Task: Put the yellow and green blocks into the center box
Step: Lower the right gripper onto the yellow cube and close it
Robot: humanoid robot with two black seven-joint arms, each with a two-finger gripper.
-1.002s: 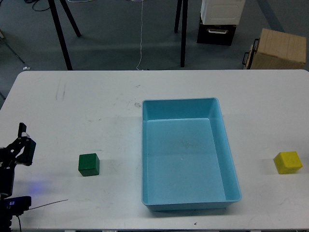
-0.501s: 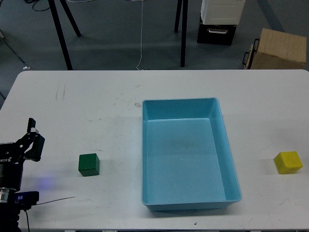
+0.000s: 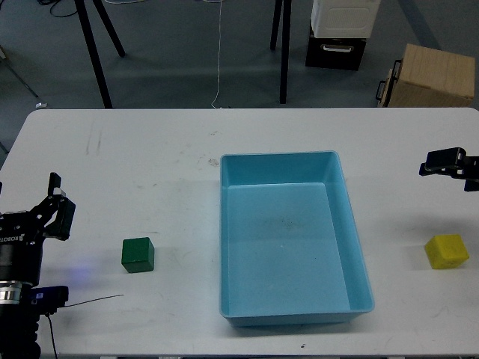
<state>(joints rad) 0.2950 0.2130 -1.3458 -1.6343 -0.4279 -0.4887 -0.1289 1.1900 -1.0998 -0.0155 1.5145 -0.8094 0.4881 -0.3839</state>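
Sitting apart: green block point(image 3: 138, 254), left claw point(image 3: 58, 206).

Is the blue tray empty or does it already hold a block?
Empty: the blue tray shows bare bottom; green block and yellow block sit outside.

Green block point(image 3: 138, 254), yellow block point(image 3: 447, 250), light-blue tray point(image 3: 359, 254), white table point(image 3: 135, 149), seemingly scuffed.
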